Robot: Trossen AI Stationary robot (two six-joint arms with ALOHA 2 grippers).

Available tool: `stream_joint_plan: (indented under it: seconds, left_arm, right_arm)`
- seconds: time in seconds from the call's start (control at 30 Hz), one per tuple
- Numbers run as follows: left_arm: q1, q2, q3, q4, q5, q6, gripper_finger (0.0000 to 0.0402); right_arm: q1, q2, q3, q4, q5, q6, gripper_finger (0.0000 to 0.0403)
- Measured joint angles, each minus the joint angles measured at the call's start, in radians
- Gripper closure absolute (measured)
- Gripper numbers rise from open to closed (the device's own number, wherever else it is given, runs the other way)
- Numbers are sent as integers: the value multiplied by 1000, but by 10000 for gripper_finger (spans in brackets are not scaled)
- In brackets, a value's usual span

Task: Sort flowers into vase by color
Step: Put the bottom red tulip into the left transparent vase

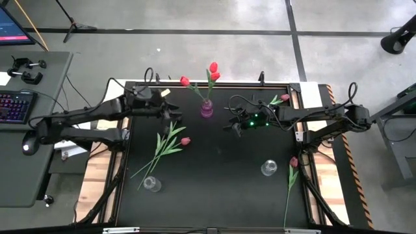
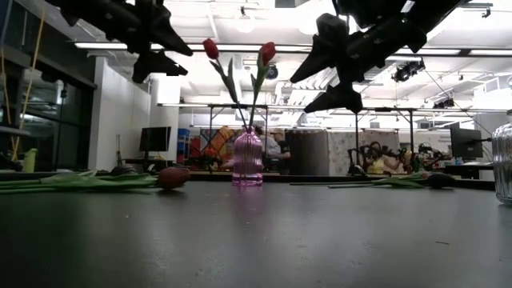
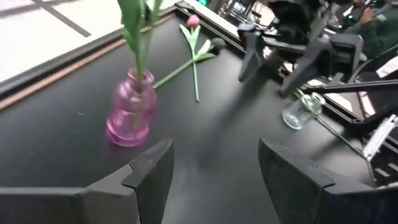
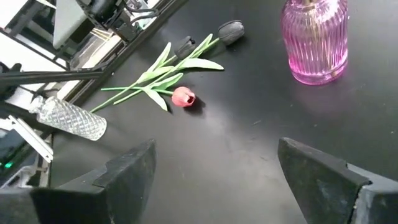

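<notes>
A pink ribbed vase (image 1: 206, 108) stands near the table's far edge with two red tulips (image 1: 213, 71) upright in it. A bunch of tulips (image 1: 162, 146) lies flat on the left, with one pink head (image 4: 183, 96) and two dark heads (image 4: 231, 31). One tulip (image 1: 292, 162) lies along the right edge. Another, pink-headed (image 1: 284, 98), lies at the far right. My left gripper (image 1: 172, 112) hangs open above the table, left of the pink vase (image 3: 132, 115). My right gripper (image 1: 234, 125) hangs open to the vase's right. Both are clear of the tabletop in the low view.
Two clear glass vases stand on the black mat, one near left (image 1: 151, 184) and one near right (image 1: 269, 168). Bare mat lies between the grippers and toward the near edge. A desk with a keyboard (image 1: 14, 105) stands off the table's left.
</notes>
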Motion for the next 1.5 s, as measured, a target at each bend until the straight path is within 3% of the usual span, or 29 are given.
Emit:
stream_joint_plan:
  seconds: [0.4, 0.67, 0.9, 1.13, 1.33, 1.5]
  left_arm:
    - [-262, -3, -129, 8, -134, -244, 181]
    - [-420, -2, -174, -91, -184, -364, 183]
    - [-565, 5, -174, -279, -224, -325, 184]
    - [-622, 102, -174, -263, -445, -192, 184]
    - [-620, 213, -173, -170, -436, -113, 184]
    - [-620, 244, -173, -160, -400, -148, 184]
  right_arm:
    - [0, 0, 0, 0, 0, 18, 80]
    - [0, 0, 0, 0, 0, 15, 80]
    - [0, 0, 0, 0, 0, 9, 80]
    - [0, 0, 0, 0, 0, 6, 80]
    - [0, -1, 2, 0, -1, 39, 80]
    - [-38, -65, 60, 6, -87, 72, 80]
